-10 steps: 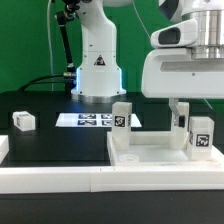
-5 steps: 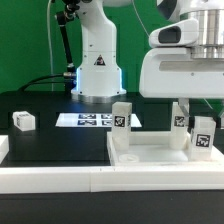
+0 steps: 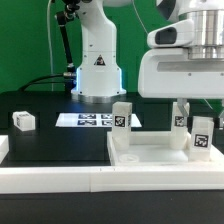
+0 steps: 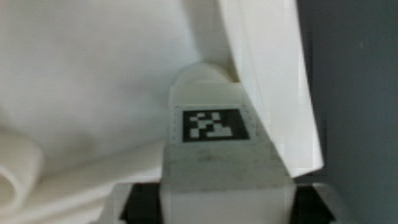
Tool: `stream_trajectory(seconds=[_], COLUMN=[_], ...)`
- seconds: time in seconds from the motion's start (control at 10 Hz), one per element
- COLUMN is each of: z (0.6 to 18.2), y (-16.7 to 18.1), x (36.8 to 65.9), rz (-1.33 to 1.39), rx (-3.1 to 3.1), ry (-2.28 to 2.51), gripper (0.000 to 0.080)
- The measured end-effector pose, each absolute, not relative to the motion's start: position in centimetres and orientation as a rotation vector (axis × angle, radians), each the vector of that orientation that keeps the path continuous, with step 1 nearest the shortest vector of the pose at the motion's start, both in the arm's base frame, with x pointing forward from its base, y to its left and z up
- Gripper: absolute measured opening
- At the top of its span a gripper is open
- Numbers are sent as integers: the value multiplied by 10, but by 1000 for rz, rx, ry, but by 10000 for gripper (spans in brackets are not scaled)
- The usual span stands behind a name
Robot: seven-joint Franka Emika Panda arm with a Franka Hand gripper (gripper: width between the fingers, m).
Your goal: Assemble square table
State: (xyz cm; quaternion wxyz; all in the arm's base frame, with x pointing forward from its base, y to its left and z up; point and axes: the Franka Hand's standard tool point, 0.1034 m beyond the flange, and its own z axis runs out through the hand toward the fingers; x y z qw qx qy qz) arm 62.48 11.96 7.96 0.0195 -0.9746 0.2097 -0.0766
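The white square table slab [image 3: 150, 156] lies at the front on the exterior view's right. One tagged leg block [image 3: 121, 117] stands upright on its far left corner, and another [image 3: 180, 119] at its far right. My gripper [image 3: 199, 116] hangs over the slab's right side, shut on a third tagged leg [image 3: 201, 137] that stands on the slab's near right corner. In the wrist view the gripper [image 4: 222, 205] has its dark fingers [image 4: 139, 203] on both sides of that leg [image 4: 217, 125], next to the slab's edge [image 4: 267, 60]. A loose leg block [image 3: 22, 121] lies on the black table at the left.
The marker board [image 3: 88, 120] lies flat in front of the robot base [image 3: 97, 60]. A long low white barrier rail [image 3: 50, 178] runs along the front edge. A green wall stands behind.
The held leg and the gripper have shifted only very slightly at the slab's right corner. Nothing else has moved.
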Motion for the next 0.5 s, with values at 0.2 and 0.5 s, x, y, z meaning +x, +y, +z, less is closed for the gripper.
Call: stream_trajectory(seconds=[0.2,0.5], z=[80,80], y=[118,115], x=[625,626], rz=[-231,-215], rx=[-2941,-2787], ry=[908,1253], gripper=[290,290])
